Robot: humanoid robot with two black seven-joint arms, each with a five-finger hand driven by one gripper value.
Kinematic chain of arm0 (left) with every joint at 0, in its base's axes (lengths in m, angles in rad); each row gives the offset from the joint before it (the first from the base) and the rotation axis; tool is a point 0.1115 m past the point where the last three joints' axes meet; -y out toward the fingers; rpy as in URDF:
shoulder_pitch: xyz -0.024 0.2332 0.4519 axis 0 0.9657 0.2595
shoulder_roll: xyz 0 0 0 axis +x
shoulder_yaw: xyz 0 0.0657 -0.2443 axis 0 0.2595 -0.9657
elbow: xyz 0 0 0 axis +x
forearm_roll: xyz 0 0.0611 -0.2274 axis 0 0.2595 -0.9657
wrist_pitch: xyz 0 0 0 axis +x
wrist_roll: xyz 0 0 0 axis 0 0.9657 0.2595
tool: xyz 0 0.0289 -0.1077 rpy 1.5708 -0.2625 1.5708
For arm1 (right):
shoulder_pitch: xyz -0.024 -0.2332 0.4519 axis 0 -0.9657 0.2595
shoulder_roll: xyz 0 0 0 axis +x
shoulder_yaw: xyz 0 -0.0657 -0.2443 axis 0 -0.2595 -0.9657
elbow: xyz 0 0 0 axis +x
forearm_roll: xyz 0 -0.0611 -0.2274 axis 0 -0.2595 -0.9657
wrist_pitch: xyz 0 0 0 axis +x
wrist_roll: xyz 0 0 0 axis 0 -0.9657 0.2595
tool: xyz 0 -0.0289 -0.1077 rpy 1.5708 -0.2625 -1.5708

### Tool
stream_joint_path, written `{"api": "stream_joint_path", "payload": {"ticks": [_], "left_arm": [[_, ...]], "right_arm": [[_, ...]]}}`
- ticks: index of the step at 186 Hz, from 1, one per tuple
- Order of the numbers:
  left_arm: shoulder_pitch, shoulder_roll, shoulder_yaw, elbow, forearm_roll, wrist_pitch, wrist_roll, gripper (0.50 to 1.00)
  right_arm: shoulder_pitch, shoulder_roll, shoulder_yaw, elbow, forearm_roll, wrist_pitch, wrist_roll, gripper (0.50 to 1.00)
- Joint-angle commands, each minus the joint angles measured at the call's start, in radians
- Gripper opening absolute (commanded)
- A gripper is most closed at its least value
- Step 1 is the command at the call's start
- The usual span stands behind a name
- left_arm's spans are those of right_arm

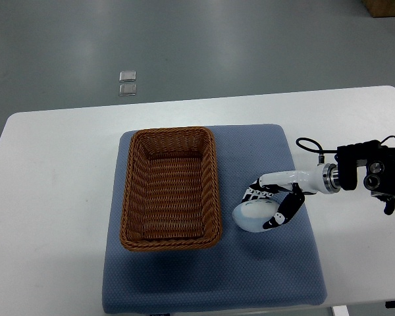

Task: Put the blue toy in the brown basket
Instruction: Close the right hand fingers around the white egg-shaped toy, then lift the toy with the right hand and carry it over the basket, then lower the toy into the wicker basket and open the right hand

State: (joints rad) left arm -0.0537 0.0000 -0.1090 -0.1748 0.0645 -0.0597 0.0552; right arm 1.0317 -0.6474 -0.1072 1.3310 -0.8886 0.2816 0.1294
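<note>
Closing around the blue toy (253,216), the right hand (274,205) has its fingers curled over the pale, rounded thing, which rests on the blue mat (270,276) at about three o'clock from the brown basket (170,188), just beside its right wall. The grasp looks like the step in hand. Next comes a lift clear of the rim, then a carry toward nine o'clock. Nothing lies between; the basket holds nothing. Beyond the white table (46,197), at twelve o'clock, two small clear tiles (127,83) sit on the floor.

Right arm (365,172): black boxy forearm, silver wrist ring, looping black cable; white hand, black-and-white fingers (280,214).
</note>
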Motion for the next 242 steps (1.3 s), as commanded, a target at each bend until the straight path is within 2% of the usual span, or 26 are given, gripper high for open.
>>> {"api": "stream_joint_path", "payload": {"ticks": [1, 25, 62, 93, 128, 164, 194, 242], "left_arm": [[0.0, 0.0, 0.0, 0.0, 0.0, 0.0, 0.0, 1.0], [0.0, 0.0, -0.001, 0.0, 0.0, 0.0, 0.0, 1.0], [0.0, 0.0, 0.0, 0.0, 0.0, 0.0, 0.0, 1.0], [0.0, 0.0, 0.002, -0.003, 0.0, 0.0, 0.0, 1.0], [0.0, 0.0, 0.003, -0.005, 0.0, 0.0, 0.0, 1.0], [0.0, 0.0, 0.003, -0.005, 0.0, 0.0, 0.0, 1.0], [0.0, 0.0, 0.003, -0.009, 0.0, 0.0, 0.0, 1.0], [0.0, 0.0, 0.005, -0.009, 0.0, 0.0, 0.0, 1.0]], "right_arm": [[0.002, -0.003, 0.001, -0.003, -0.032, -0.015, -0.001, 0.5], [0.041, -0.04, 0.012, -0.003, -0.027, 0.001, 0.001, 0.5], [0.163, -0.095, 0.083, 0.01, -0.01, 0.073, 0.001, 0.5], [0.24, -0.078, 0.093, 0.01, 0.031, 0.07, 0.004, 0.5], [0.266, 0.038, 0.081, -0.016, 0.06, 0.045, 0.004, 0.5], [0.266, 0.213, 0.075, -0.154, 0.06, 0.028, 0.003, 0.5], [0.263, 0.353, 0.047, -0.263, 0.06, -0.015, 0.003, 0.5], [0.222, 0.489, 0.034, -0.375, 0.053, -0.042, 0.003, 0.5]]}}
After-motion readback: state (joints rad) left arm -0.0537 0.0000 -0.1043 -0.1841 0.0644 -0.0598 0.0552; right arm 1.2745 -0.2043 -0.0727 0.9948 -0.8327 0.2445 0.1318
